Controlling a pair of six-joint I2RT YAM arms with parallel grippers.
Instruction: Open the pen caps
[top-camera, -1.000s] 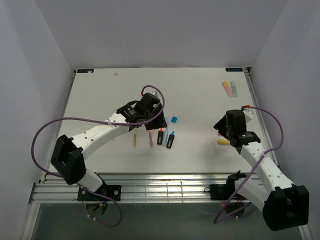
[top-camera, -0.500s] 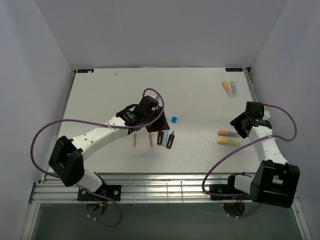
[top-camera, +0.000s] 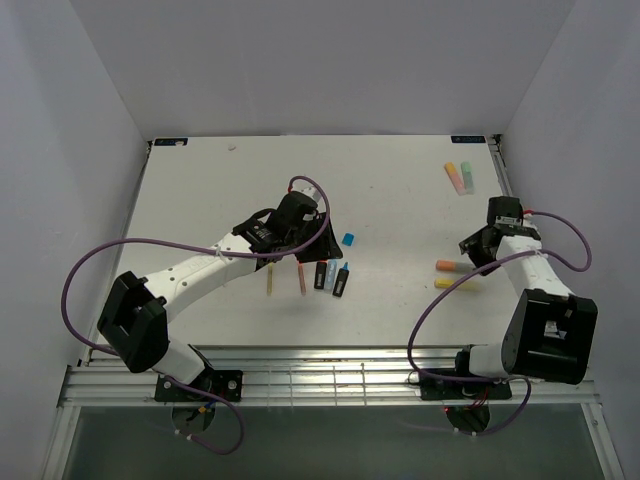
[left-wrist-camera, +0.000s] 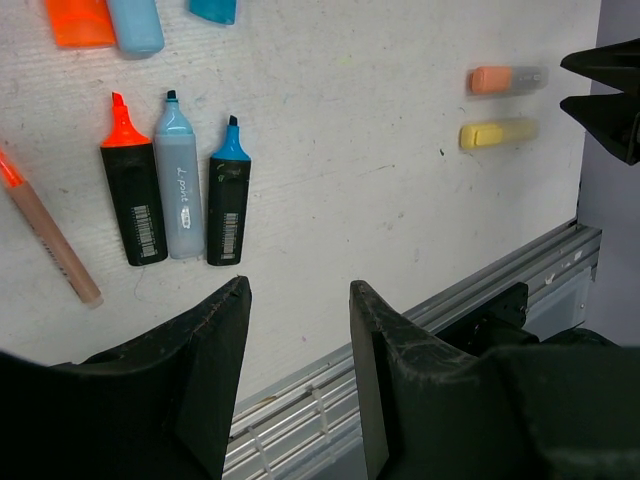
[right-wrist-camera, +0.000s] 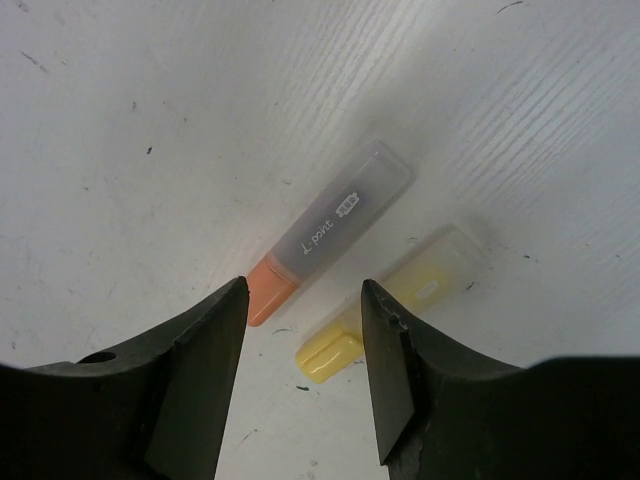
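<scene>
Camera overhead: right tool (top-camera: 472, 248) hovers just beside two capped pens (top-camera: 450, 266) on the counter (top-camera: 400, 200); left tool (top-camera: 312, 248) hangs well apart, over uncapped ones (top-camera: 331, 276). Left wrist: jaws apart, empty. Right wrist: jaws apart, empty, above the orange cap (right-wrist-camera: 270, 290) and yellow cap (right-wrist-camera: 327, 354), which lie near each other; closing here could pinch both pens or roll one away.

Three loose caps (left-wrist-camera: 135, 25) are counted: an orange cap (left-wrist-camera: 78, 20), a pale blue cap (left-wrist-camera: 136, 30) and a blue cap (left-wrist-camera: 213, 10). Just on the near side of the blue cap, three uncapped highlighters (left-wrist-camera: 180, 190) and two thin pens (top-camera: 270, 278) are seen. Well right of it, four capped highlighters (top-camera: 452, 266) are counted.
</scene>
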